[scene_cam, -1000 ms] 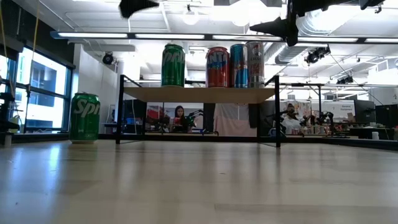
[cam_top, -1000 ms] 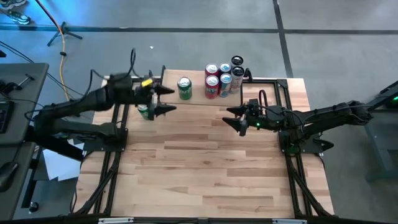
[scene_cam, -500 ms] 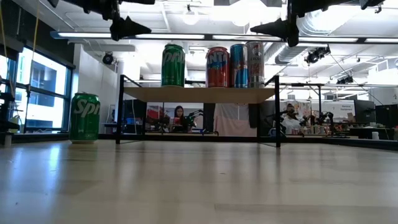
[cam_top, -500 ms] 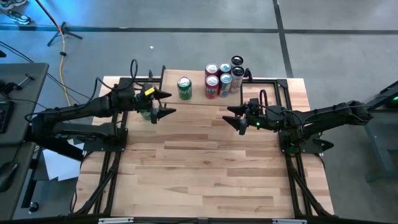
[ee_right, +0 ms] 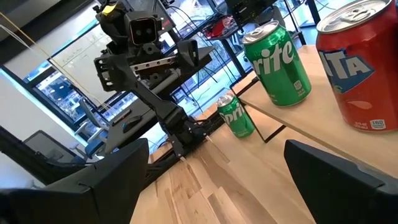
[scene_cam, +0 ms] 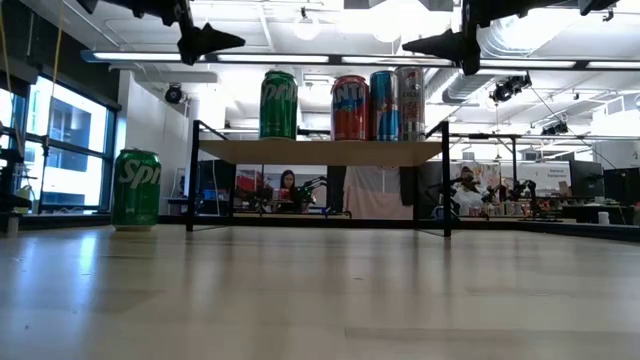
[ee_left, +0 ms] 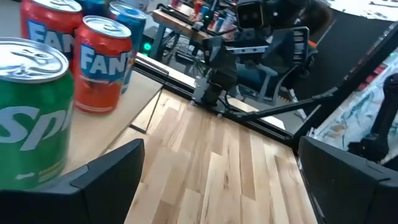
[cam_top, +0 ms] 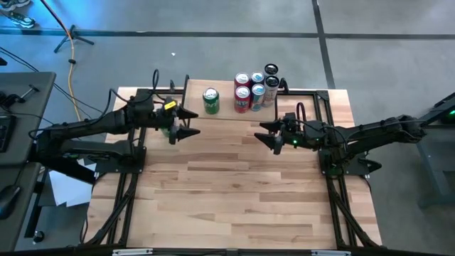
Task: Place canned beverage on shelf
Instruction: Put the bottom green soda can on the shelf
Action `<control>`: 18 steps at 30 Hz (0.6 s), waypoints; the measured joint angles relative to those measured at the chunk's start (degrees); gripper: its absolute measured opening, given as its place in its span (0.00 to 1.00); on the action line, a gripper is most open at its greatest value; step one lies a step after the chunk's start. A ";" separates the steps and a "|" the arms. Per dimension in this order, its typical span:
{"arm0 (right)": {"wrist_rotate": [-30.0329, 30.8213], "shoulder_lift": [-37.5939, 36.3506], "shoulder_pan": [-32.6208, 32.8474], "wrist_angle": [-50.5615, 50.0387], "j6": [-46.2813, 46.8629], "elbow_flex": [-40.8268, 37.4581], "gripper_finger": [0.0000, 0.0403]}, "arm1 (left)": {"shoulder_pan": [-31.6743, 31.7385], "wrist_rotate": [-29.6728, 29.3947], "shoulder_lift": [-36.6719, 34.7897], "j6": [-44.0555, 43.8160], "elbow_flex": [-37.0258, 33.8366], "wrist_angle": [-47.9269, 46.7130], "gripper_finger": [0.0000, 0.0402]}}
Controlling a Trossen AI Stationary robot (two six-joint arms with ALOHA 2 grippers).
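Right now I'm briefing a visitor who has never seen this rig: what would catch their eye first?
Probably the row of bright cans on the shelf: a green Sprite can beside red Fanta cans. Next, a lone Sprite can on the table left of the shelf, with the open left gripper above it. The right gripper hangs open, off the shelf's right end.

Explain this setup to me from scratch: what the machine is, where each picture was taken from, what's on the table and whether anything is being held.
Two dark robot arms work at a wooden table. One picture looks straight down, one looks level across the tabletop, and two come from cameras on the arms' wrists. A small raised shelf carries a green Sprite can and a cluster of red and blue cans. Another Sprite can stands on the table beside the shelf. The left tool hovers open above that can; the right tool waits open near the shelf. Neither holds anything.
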 joint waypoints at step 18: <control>-8.62 -0.02 0.00 2.92 -16.56 0.00 0.48 | -1.33 1.15 0.02 6.13 0.00 -0.15 0.54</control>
